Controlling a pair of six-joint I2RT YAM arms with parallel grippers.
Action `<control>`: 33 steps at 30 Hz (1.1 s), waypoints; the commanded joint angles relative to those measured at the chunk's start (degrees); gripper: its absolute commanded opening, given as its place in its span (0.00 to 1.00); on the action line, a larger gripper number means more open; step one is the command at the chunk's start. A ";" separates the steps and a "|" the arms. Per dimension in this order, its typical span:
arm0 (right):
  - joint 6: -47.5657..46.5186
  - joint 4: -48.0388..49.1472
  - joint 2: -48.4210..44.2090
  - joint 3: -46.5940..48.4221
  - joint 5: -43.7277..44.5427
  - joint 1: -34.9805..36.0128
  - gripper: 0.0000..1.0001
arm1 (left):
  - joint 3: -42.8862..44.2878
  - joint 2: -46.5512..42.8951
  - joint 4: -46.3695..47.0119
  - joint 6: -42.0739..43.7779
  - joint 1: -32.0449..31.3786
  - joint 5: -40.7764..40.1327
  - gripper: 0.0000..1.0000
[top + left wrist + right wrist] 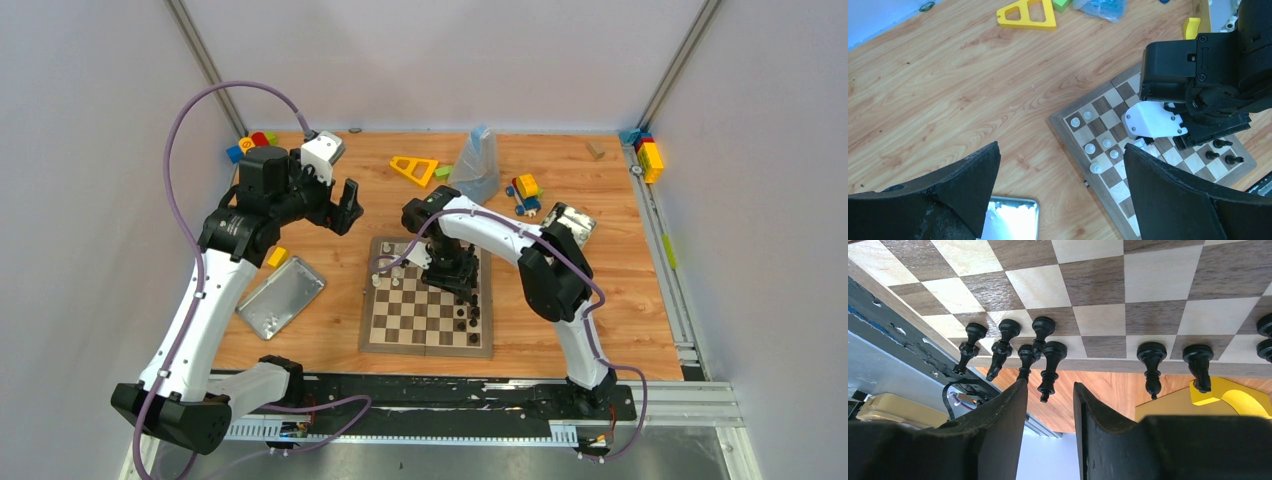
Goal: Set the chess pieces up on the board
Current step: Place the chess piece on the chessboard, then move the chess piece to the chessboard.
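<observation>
Wooden bench [620,300] is seen carrying the board [400,320] at centre frame. The right tool [1050,390], narrowly parted and empty, is lowered among crowded black chess pieces [1048,360]; neighbours could be toppled by its fingers. The left tool [1062,147] is held wide open, empty, upper left.

You have the chessboard [400,325] mid-counter toward the near edge, with chess pieces [468,312] standing on its far-left corner and right side. The metal lid [281,297] lies just left of it. The triangle block [414,169] and plastic bag [477,165] sit behind it, near the far edge.
</observation>
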 commanded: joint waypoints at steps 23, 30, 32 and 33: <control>0.45 1.41 -2.56 -2.01 -0.88 -1.33 0.22 | 0.04 -0.60 1.31 0.98 0.46 0.36 1.00; 0.57 1.12 -2.71 -0.73 0.63 -2.03 0.12 | -0.05 -0.62 1.35 0.97 0.50 0.32 1.00; 0.61 0.83 -2.41 0.14 0.88 -2.36 0.11 | -0.06 -0.70 1.35 0.97 0.51 0.33 1.00; 0.63 0.79 -2.36 0.50 1.06 -2.43 0.10 | -0.05 -0.71 1.35 0.97 0.50 0.36 1.00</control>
